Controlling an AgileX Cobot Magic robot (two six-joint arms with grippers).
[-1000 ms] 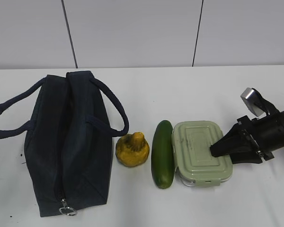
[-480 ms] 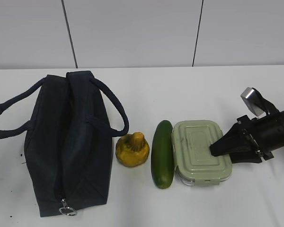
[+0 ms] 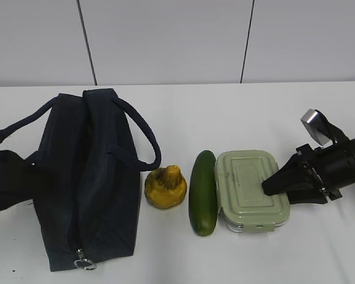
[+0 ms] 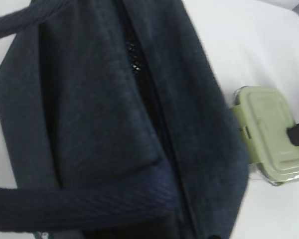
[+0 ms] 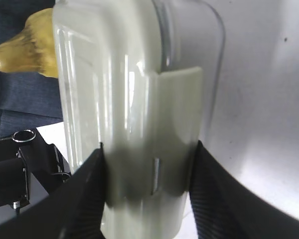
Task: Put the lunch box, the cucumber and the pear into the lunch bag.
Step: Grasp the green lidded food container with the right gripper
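The lunch box [image 3: 251, 190] sits on the white table [image 3: 236, 112] at the right end of a row, touching or just beside the cucumber [image 3: 203, 193], with the pear [image 3: 165, 187] next along and the lunch bag [image 3: 86, 177] at the far left. None of the three items is in the bag.

Step in hand, as judged: securing the lunch box for transfer. The right gripper [image 3: 271, 188] is at the box's right long side. In the right wrist view its two dark fingers [image 5: 87, 199] stand on either side of the box's edge, about the lid clip [image 5: 177, 124], pressed against or very near the walls. The jaws are about half spread, which fits a pinch on the box's side, so I judge this a grasp on the box, though firm contact is not fully confirmed. The box rests on the table.

To do the step well: the grip should be square across the side and deep enough that the box does not pivot when raised. The lift should be clear of the cucumber before travelling left.

Concern: the bag's zipper [image 4: 154, 114] appears undone but its mouth slack in the left wrist view, and the ring pull [image 3: 83, 262] lies at the near end. The bag needs holding open before anything can go in.

The left gripper [image 3: 6, 183] is a dark shape at the bag's left side near a handle [image 3: 15, 133]; its jaws are about half spread, and what it touches cannot be told.
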